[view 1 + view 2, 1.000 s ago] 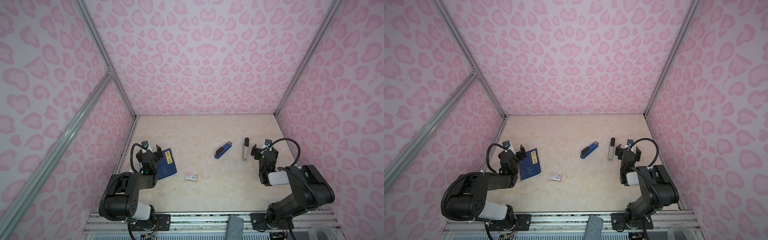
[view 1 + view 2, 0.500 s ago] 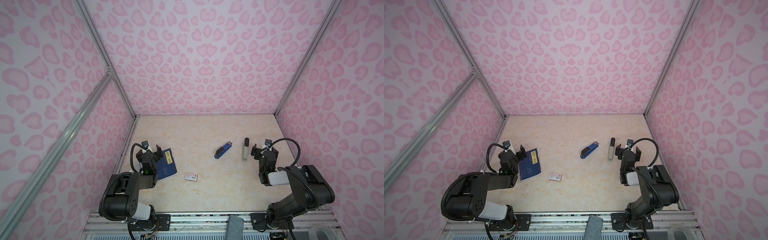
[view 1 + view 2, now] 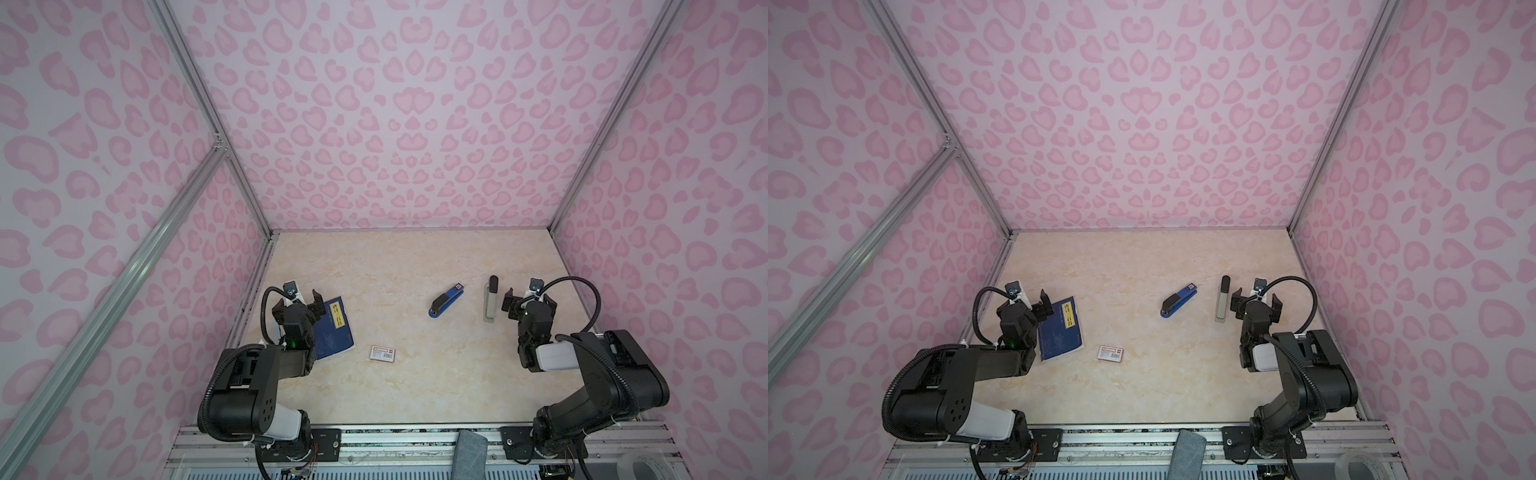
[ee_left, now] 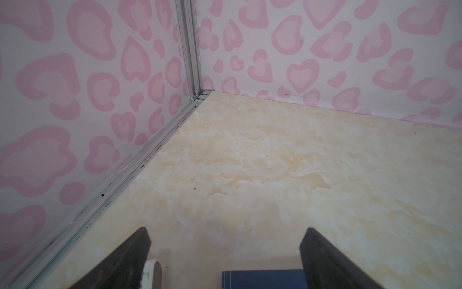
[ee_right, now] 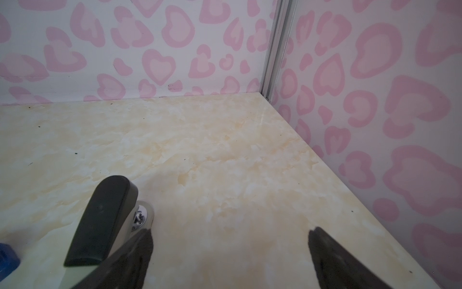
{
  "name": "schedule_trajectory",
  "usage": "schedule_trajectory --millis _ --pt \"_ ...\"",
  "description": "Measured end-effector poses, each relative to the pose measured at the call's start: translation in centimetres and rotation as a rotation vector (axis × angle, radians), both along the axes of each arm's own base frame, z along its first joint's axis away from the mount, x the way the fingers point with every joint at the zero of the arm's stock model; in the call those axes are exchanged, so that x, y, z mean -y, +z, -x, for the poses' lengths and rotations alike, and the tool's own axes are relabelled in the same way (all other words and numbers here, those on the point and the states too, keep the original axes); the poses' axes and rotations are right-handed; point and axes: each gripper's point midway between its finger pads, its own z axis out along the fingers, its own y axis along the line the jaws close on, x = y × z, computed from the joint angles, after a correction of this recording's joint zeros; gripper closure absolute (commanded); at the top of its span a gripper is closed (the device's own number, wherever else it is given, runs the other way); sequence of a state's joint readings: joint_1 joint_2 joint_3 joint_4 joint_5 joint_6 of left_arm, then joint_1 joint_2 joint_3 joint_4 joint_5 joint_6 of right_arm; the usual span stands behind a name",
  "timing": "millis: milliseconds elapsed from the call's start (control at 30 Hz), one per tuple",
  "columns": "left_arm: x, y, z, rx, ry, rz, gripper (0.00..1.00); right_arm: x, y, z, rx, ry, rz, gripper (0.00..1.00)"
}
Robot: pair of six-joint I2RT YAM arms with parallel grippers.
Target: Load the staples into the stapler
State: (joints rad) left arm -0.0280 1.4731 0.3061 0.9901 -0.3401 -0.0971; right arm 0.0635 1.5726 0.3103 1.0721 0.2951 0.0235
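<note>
Nothing moved since a second ago; I log both arms parked as before.
- Left gripper [image 4: 225,239]: jaws wide, empty, over corner of dark blue booklet with yellow label [image 3: 334,330].
- Right gripper [image 5: 230,236]: jaws wide, empty, just beside pale grey stapler with black top [image 3: 490,301].
- Blue plastic stapler [image 3: 446,300]: mid-table.
- Small white staple box with red label and barcode [image 3: 382,353]: flat on beige marbled tabletop [image 3: 436,386], between booklet and blue stapler, apart from both grippers.

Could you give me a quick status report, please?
Left gripper and right gripper open, empty. Staple box on table, untouched. Blue stapler mid-table; grey stapler beside right gripper. Nothing blocks the box.
</note>
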Motion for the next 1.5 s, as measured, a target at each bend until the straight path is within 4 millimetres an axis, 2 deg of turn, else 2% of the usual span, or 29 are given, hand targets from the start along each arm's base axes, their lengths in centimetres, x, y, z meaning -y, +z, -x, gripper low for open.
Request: schedule_trajectory --millis 300,367,467,633,767,800,833,867,933,967,1033,1133,1167,1233,1333,1367,1400,1500 --pt "0.0 0.1 0.0 0.002 0.0 0.0 0.03 0.0 0.2 0.1 0.004 0.001 0.0 0.0" --pt "0.0 0.4 0.0 0.006 0.0 0.0 0.03 -0.1 1.0 0.3 0.022 0.001 -0.001 0.0" --pt "0.4 1.5 -0.6 0.014 -0.006 -0.007 0.03 -0.4 3.1 0.6 0.076 0.006 0.0 0.0" --pt "0.6 6.9 -1.8 0.062 0.024 -0.022 0.03 -1.6 6.7 1.3 0.125 0.028 0.008 0.0" --pt "0.4 10.4 -1.9 0.096 0.058 0.073 0.03 -0.4 10.3 2.4 0.22 -0.014 -0.144 0.0" --pt "0.2 10.9 -1.9 0.099 0.082 0.129 0.03 0.3 10.8 3.1 0.242 -0.047 -0.224 0.07" --pt "0.1 11.3 -1.9 0.096 0.097 0.188 0.0 1.4 11.1 3.9 0.268 -0.089 -0.305 0.25" --pt "-0.1 11.6 -2.0 0.093 0.106 0.237 0.07 2.3 11.4 4.6 0.303 -0.11 -0.38 0.34" --pt "0.5 11.5 -2.2 0.063 0.084 0.328 0.17 3.0 11.3 5.6 0.336 -0.114 -0.508 0.32" --pt "1.3 11.1 -2.4 0.032 0.049 0.364 0.17 2.8 11.1 5.8 0.326 -0.101 -0.56 0.28" --pt "4.2 10.0 -2.7 -0.044 -0.058 0.433 0.12 1.9 11.8 6.0 0.301 -0.059 -0.626 0.25" --pt "9.1 8.1 -2.2 -0.159 -0.199 0.502 0.1 0.3 13.4 5.7 0.247 0.019 -0.674 0.27" --pt "11.1 7.4 -1.8 -0.197 -0.255 0.515 0.1 -0.5 13.3 5.6 0.216 0.051 -0.687 0.29" --pt "14.8 6.4 -1.0 -0.271 -0.363 0.532 0.1 -2.1 11.6 5.7 0.12 0.1 -0.716 0.31" --pt "19.8 5.3 -0.1 -0.364 -0.495 0.538 0.18 -5.0 8.3 6.5 -0.053 0.162 -0.742 0.33" --pt "20.7 5.1 0.0 -0.379 -0.517 0.532 0.2 -6.0 7.6 6.8 -0.094 0.188 -0.742 0.33" --pt "22.5 4.7 0.4 -0.409 -0.558 0.528 0.23 -6.9 7.0 7.1 -0.132 0.206 -0.738 0.34" --pt "26.3 3.9 1.2 -0.468 -0.656 0.5 0.24 -9.3 5.2 7.9 -0.246 0.259 -0.722 0.33"
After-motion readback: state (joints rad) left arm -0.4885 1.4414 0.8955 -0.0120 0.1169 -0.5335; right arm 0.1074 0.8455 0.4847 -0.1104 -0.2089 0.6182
